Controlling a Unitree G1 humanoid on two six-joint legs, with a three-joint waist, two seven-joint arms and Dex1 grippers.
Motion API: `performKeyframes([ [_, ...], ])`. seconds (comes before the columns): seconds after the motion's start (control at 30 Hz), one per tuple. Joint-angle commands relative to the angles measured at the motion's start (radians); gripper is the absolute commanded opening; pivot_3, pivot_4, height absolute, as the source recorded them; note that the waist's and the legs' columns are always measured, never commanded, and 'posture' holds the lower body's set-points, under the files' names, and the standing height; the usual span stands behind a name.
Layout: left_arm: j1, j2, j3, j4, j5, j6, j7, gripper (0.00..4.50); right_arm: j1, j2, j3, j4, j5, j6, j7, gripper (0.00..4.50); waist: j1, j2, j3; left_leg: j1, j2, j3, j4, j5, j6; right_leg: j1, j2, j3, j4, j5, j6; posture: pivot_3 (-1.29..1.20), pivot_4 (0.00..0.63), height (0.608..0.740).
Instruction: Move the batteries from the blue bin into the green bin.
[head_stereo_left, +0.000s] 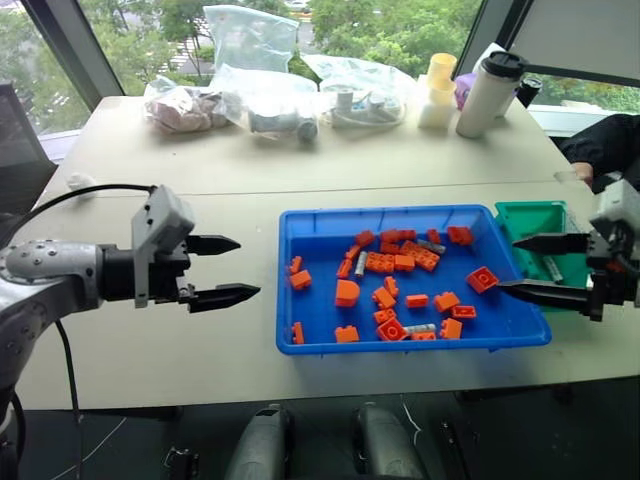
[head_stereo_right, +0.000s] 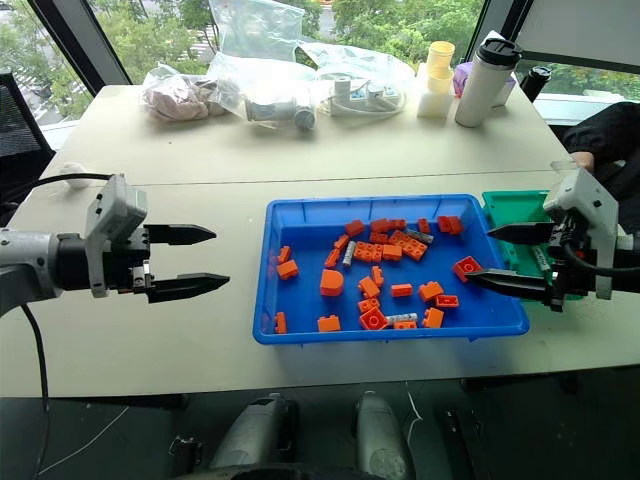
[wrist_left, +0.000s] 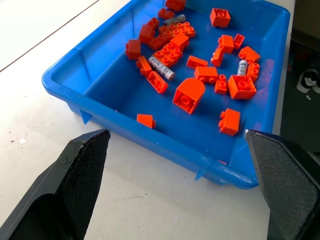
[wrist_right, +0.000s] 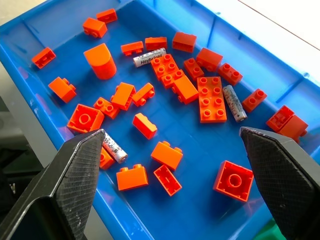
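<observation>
Batteries (wrist_right: 149, 57) scattered among orange bricks (wrist_right: 211, 98) across blue bin (head_stereo_left: 310, 225), centre frame; green bin (head_stereo_left: 525, 217) at right. Right gripper (head_stereo_left: 525, 266) and left gripper (head_stereo_left: 222, 270) both spread wide, empty. Risk: pinching a neighbouring brick instead, given crowding.

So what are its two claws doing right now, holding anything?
Left gripper: open, holding nothing, beside the blue bin.
Right gripper: open, holding nothing, over the blue bin's right end.

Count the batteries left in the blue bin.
3 in the blue bin: one battery by the domed brick, one beside the flat plate, one near the front rim. Bricks may hide more.
</observation>
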Motion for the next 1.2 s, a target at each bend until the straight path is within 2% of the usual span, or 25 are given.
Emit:
performKeyframes([
  [0.03, 0.002, -0.007, 0.010, 0.004, 0.022, -0.046, 0.000, 4.50, -0.032, 0.000, 0.007, -0.001, -0.004, -0.023, -0.004, 4.47, 0.000, 0.000, 0.000, 0.000, 0.000, 0.000, 0.000, 0.000, 0.000, 0.000, 0.000, 0.000, 0.000, 0.000, 0.000, 0.00, 0.150, 0.740],
  [0.7, -0.031, -0.011, -0.051, 0.029, 0.057, -0.088, -0.039, 4.50, -0.049, 0.021, 0.039, -0.032, 0.008, -0.012, -0.031, 4.47, 0.000, 0.000, 0.000, 0.000, 0.000, 0.000, 0.000, 0.000, 0.000, 0.000, 0.000, 0.000, 0.000, 0.000, 0.000, 0.00, 0.150, 0.740],
  [0.83, -0.064, -0.015, -0.083, 0.049, 0.070, -0.102, -0.050, 4.50, -0.110, 0.047, 0.093, -0.029, 0.004, -0.031, -0.065, 4.47, 0.000, 0.000, 0.000, 0.000, 0.000, 0.000, 0.000, 0.000, 0.000, 0.000, 0.000, 0.000, 0.000, 0.000, 0.000, 0.00, 0.150, 0.740],
  [0.97, -0.171, -0.019, -0.134, 0.064, 0.058, -0.096, -0.080, 4.50, -0.324, 0.112, 0.236, -0.014, 0.059, 0.011, -0.086, 4.47, -0.004, 0.000, 0.000, 0.000, 0.000, 0.000, 0.000, 0.000, 0.000, 0.000, 0.000, 0.000, 0.001, 0.000, 0.000, 0.00, 0.150, 0.740],
  [1.07, -0.221, 0.017, -0.176, 0.055, 0.064, -0.085, -0.136, 4.50, -0.471, 0.175, 0.450, 0.029, -0.070, -0.036, -0.080, 4.47, -0.006, 0.000, 0.001, 0.001, 0.000, 0.000, 0.000, 0.000, 0.000, 0.000, 0.001, -0.001, 0.001, 0.000, 0.000, 0.00, 0.150, 0.740],
  [1.13, -0.194, 0.068, -0.197, 0.033, 0.103, -0.104, -0.180, 4.50, -0.531, 0.228, 0.591, 0.078, -0.174, -0.086, -0.074, 4.47, -0.009, 0.000, 0.001, 0.001, 0.000, 0.000, 0.000, 0.000, 0.000, 0.000, 0.001, -0.001, 0.001, 0.000, 0.000, 0.00, 0.150, 0.740],
  [1.2, -0.160, 0.107, -0.203, 0.017, 0.137, -0.127, -0.199, 4.50, -0.575, 0.287, 0.679, 0.136, -0.251, -0.126, -0.084, 4.47, -0.008, 0.000, 0.001, -0.001, 0.000, 0.001, 0.000, 0.000, 0.000, -0.002, 0.001, -0.001, 0.000, 0.000, 0.000, 0.00, 0.150, 0.740],
])
